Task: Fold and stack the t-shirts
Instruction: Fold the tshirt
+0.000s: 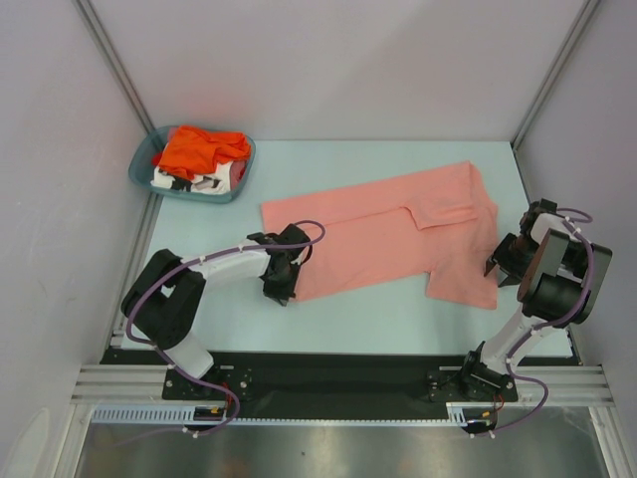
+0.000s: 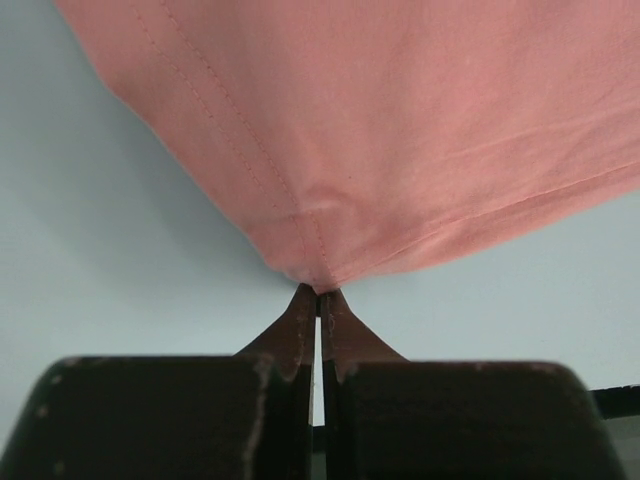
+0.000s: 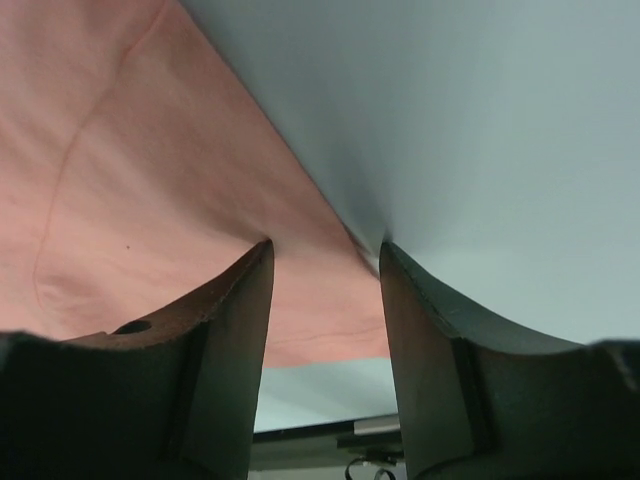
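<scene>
Smooth salmon-pink t-shirt (image 1: 388, 234) lies on the worktop (image 1: 348, 319). The left hand (image 2: 318, 292) pinches its stitched left corner; the right hand (image 3: 325, 250) is spread astride its right edge. Left of it, a teal basket (image 1: 139, 169) holds a crumpled orange t-shirt (image 1: 199, 149).

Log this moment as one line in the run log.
salmon-pink cloth t-shirt: laid out | left gripper: shut on its corner | right gripper: open, straddling its edge | bright orange t-shirt: in teal plastic basket

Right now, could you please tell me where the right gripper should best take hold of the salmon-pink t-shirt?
Its right-hand edge by the near corner, coming in low from the right. The salmon-pink t-shirt lies flat, and that edge runs between the open right gripper, opposite the corner the left gripper pinches.
</scene>
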You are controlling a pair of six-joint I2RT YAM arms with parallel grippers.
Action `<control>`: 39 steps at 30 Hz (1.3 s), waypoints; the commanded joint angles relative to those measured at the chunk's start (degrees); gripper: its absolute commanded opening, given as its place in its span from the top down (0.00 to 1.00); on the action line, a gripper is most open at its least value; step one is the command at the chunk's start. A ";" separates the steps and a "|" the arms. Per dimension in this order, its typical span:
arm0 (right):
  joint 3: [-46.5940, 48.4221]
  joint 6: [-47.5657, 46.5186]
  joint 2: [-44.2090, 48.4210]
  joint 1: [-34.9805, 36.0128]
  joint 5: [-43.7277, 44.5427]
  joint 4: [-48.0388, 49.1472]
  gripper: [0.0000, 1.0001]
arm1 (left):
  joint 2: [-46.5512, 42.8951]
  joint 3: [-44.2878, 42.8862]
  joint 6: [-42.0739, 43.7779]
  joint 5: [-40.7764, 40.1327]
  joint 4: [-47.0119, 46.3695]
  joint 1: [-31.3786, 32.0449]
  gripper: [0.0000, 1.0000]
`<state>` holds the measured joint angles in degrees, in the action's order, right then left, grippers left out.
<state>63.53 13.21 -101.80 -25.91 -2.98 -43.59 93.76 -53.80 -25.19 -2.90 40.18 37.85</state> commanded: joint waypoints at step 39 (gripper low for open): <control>12.14 5.68 3.28 1.48 -9.66 -0.97 1.00 | -3.32 -7.46 0.93 3.85 7.27 -9.18 0.99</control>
<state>71.77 17.04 -96.40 -24.93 -7.88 -45.04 89.38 -58.52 -25.12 -1.26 45.69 31.94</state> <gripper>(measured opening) 0.011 0.011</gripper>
